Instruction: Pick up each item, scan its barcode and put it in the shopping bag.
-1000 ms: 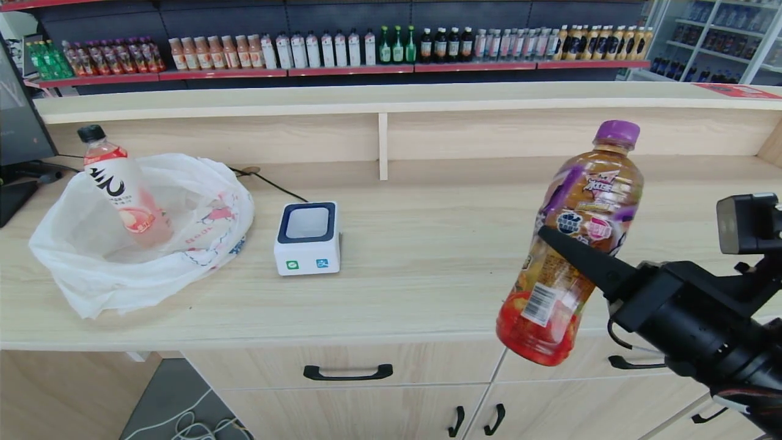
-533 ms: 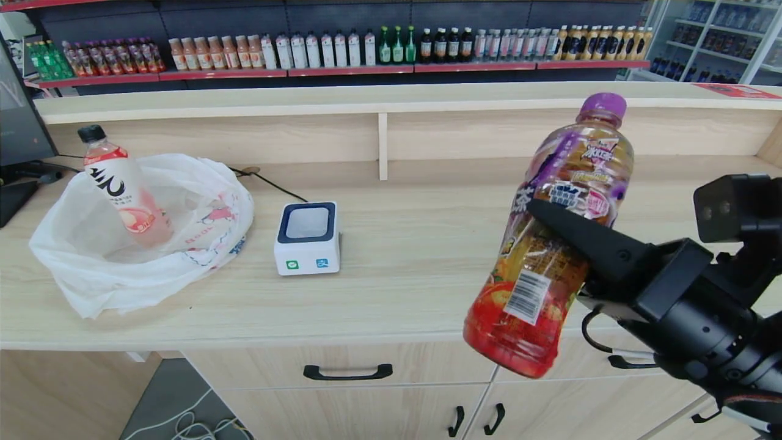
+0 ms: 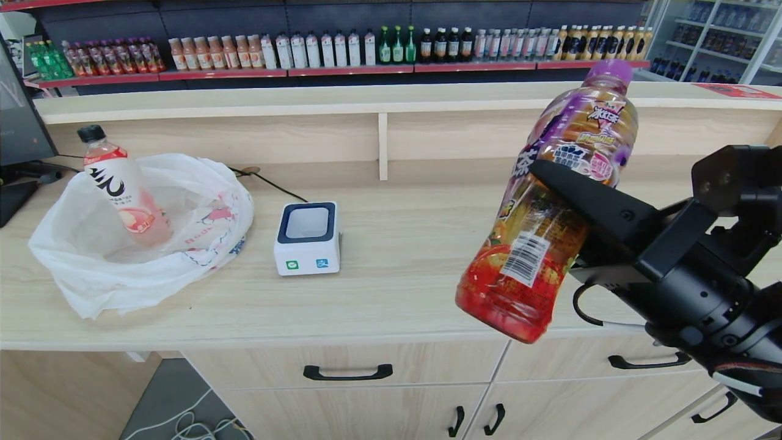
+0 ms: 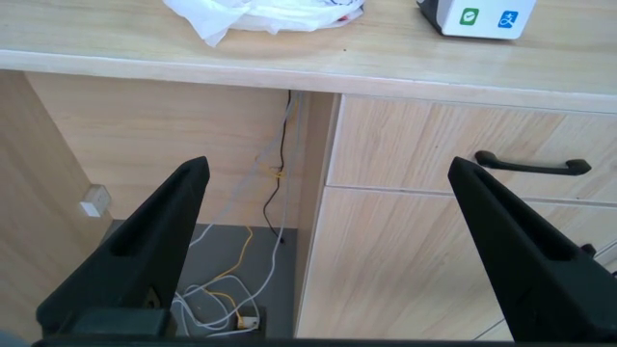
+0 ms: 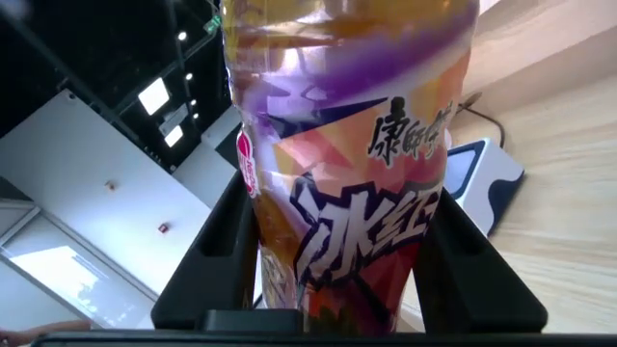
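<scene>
My right gripper point(image 3: 559, 195) is shut on a purple-capped iced tea bottle point(image 3: 544, 208), held tilted in the air above the counter's front right, barcode facing out. In the right wrist view the bottle point(image 5: 352, 164) sits between the two black fingers point(image 5: 217, 255). The white scanner box point(image 3: 306, 238) stands mid-counter, left of the bottle. A white shopping bag point(image 3: 201, 220) lies at the counter's left with a pink drink bottle point(image 3: 125, 189) leaning in it. My left gripper point(image 4: 328, 207) hangs open in front of the counter's front edge, nothing between its fingers.
A raised wooden ledge point(image 3: 391, 101) runs behind the counter, with drink shelves beyond. A cable point(image 3: 269, 182) runs from the scanner to the back. A dark monitor point(image 3: 18, 122) stands at the far left. Drawers with black handles point(image 3: 348, 371) are below the counter.
My right gripper has lifted the iced tea bottle upward and slightly leftward, toward the scanner side. The bag, pink bottle and scanner have stayed put.
</scene>
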Robot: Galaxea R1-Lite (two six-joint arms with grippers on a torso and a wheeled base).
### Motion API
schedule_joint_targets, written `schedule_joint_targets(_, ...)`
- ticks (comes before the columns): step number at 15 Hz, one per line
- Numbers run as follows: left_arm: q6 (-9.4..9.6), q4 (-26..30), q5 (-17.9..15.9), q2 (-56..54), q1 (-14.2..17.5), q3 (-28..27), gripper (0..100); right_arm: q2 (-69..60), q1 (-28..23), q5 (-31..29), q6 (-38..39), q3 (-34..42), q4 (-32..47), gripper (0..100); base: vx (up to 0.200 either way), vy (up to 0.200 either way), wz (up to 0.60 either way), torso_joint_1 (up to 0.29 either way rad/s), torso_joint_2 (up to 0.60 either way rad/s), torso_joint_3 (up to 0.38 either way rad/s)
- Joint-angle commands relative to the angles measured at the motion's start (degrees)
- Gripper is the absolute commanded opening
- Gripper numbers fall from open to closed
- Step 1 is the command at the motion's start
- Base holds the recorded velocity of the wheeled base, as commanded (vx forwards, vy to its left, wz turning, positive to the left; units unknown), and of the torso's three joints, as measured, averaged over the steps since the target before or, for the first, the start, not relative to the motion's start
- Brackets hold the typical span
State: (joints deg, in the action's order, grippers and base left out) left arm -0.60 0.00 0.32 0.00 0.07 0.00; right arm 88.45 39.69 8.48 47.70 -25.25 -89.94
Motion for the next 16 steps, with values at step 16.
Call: schedule_joint_targets(16,-0.02,0.00,0.03,0.00,0.01,0.00,100,-0.65,2.49,-0.14,-1.82,0.55,-0.06,0,0.000,0.000,0.00,0.000,0.00,0.000)
